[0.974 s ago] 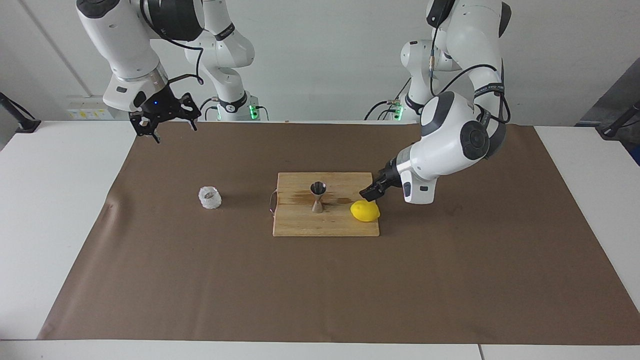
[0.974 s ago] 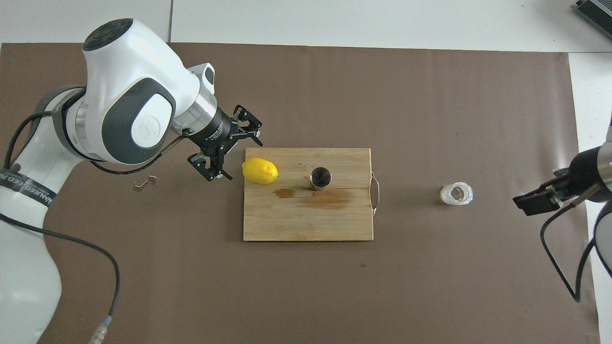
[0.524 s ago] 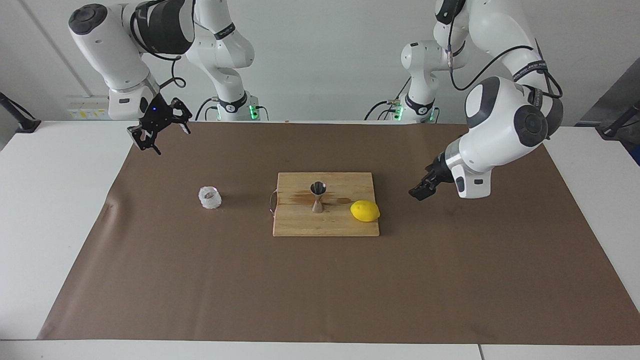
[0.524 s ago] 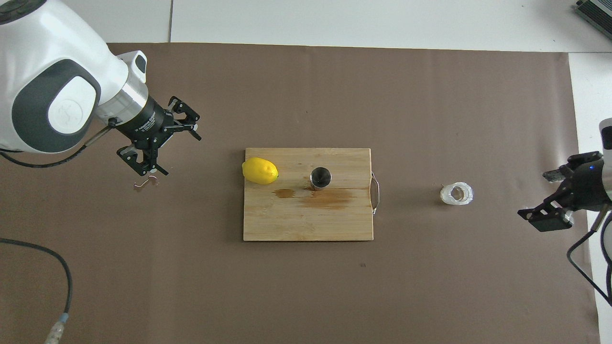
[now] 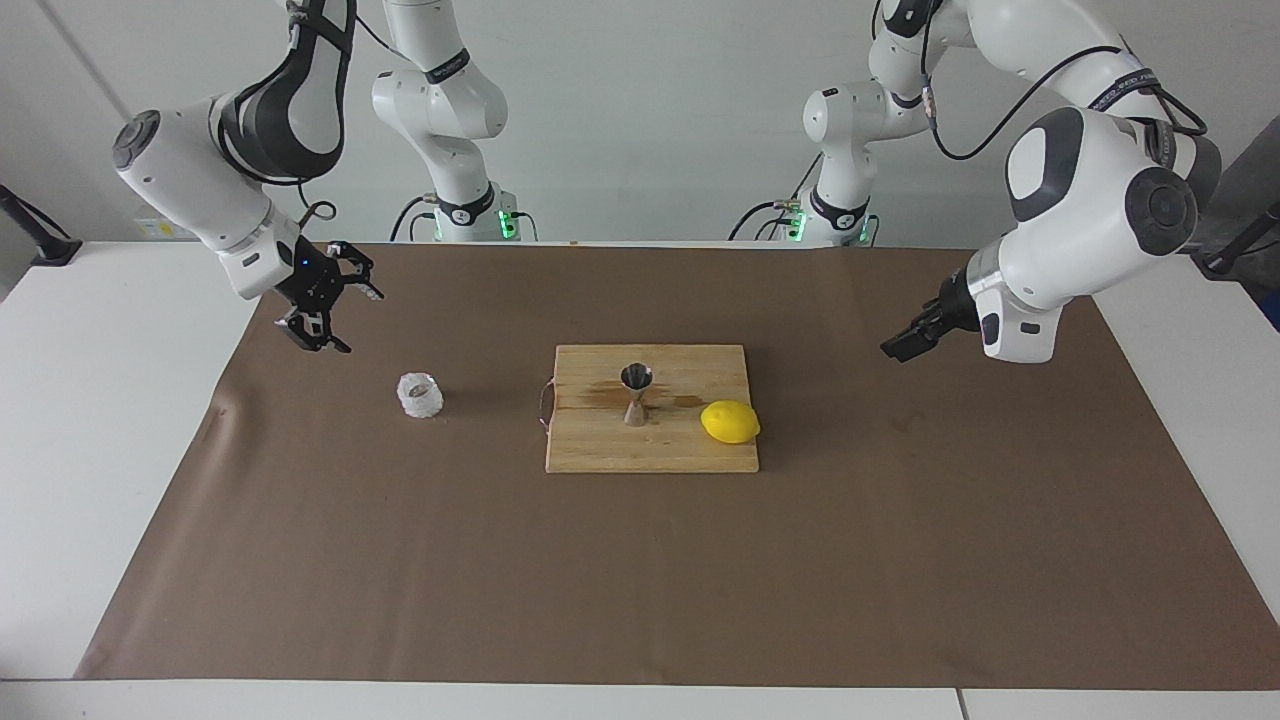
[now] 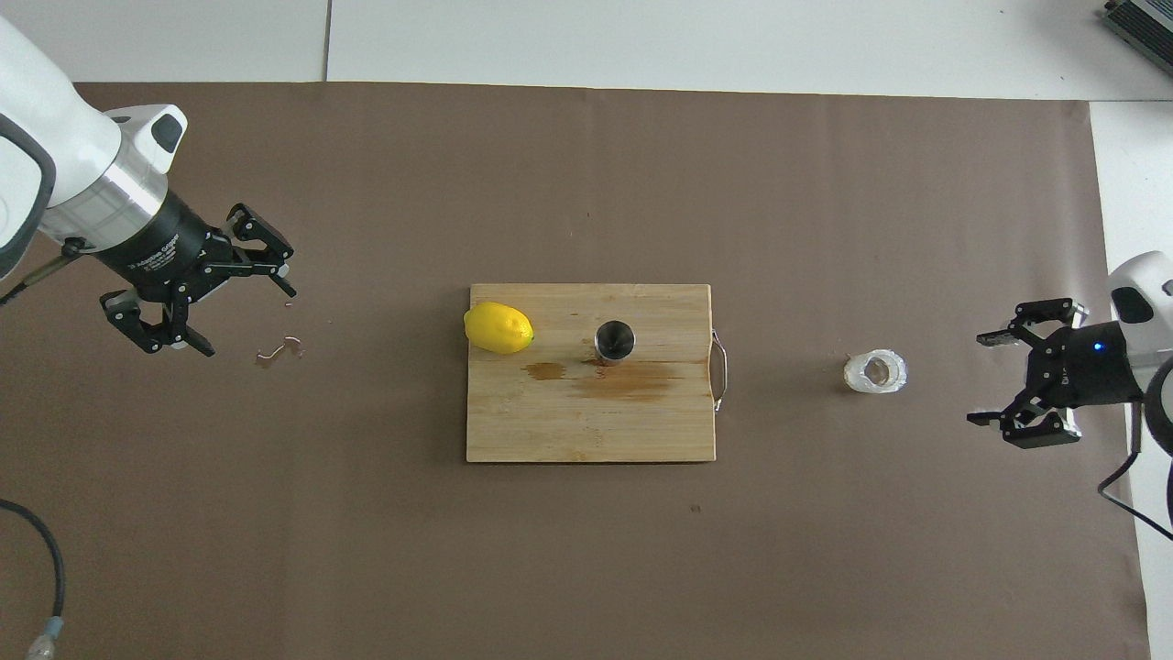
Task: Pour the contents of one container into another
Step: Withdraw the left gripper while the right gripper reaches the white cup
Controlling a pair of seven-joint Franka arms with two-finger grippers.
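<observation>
While lemon point(image 5: 730, 421) stays on board, left pincer point(image 6: 246, 316) withdrew, both pincers wide, empty.

High facing camera and steep overhead camera, both over the table point(image 5: 120, 420).

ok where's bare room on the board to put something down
The board is bare along its whole edge nearest the robots, below the stain. It is crowded along the farther edge, where the lemon and jigger stand. Off the board, the mat between its handle and the cup is free.
</observation>
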